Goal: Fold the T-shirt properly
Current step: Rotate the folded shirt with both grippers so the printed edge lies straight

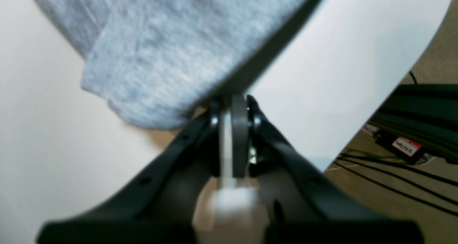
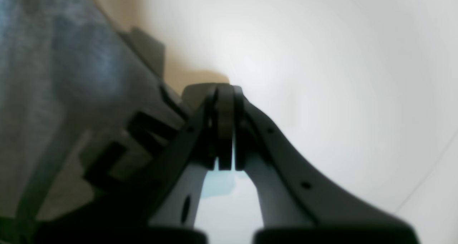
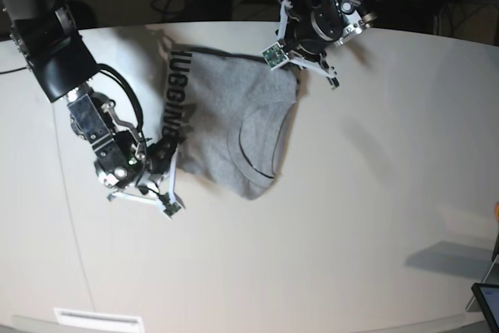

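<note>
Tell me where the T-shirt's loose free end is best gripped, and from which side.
Probably the bottom corner of the T-shirt, just past the collar curve, approached low from the bare table side. That corner points outward and lies flat, unheld, while the left gripper and right gripper pinch other edges.

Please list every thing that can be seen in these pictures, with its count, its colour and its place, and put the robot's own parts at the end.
Soft heather-grey cotton T-shirt with black block lettering: one, grey, far middle of the table, partly folded, the lettered strip along its left edge.
Smooth white table: one, white, under everything.
Black cables: several, black, on the floor beside the table.
Right gripper: one, black, shut on the T-shirt's near left edge.
Left gripper: one, black, shut on the T-shirt's far right corner.
</note>
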Robot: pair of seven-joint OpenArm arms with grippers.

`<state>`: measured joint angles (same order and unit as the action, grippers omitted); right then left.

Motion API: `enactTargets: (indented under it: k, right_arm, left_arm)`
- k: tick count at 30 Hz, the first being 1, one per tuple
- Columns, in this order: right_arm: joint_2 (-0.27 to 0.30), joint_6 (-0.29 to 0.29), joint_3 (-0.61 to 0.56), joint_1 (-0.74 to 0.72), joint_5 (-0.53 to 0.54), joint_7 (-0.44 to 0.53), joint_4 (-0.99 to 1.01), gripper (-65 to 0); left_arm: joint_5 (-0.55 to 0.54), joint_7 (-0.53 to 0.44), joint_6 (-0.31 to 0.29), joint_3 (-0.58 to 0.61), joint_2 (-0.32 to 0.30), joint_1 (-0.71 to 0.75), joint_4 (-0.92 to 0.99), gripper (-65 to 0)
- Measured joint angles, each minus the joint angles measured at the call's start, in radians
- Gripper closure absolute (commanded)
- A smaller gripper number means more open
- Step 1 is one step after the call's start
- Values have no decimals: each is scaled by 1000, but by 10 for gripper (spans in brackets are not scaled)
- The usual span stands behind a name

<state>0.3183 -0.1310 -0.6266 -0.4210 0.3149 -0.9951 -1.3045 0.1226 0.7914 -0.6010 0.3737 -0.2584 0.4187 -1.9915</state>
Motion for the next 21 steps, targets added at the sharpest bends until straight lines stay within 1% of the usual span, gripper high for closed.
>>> enactTargets:
  k: [7, 10, 12, 16, 21]
  right_arm:
    - [0, 0, 0, 16, -5, 14, -2, 0]
    - [8, 3, 2, 31, -8, 39, -12, 0]
    - [8, 3, 3, 34, -8, 37, -13, 0]
    - [27, 4, 4, 53, -4, 33, -39, 0]
    - [27, 5, 9, 62, -8, 21, -47, 0]
  left_arm:
    - [3, 2, 1, -2, -2, -66, 40, -40]
    - [3, 5, -1, -1, -2, -107, 64, -40]
    - [4, 6, 2, -2, -2, -132, 82, -40]
    - [-1, -6, 2, -2, -2, -173, 121, -40]
    - [-17, -34, 6, -5, -2, -227, 184, -40]
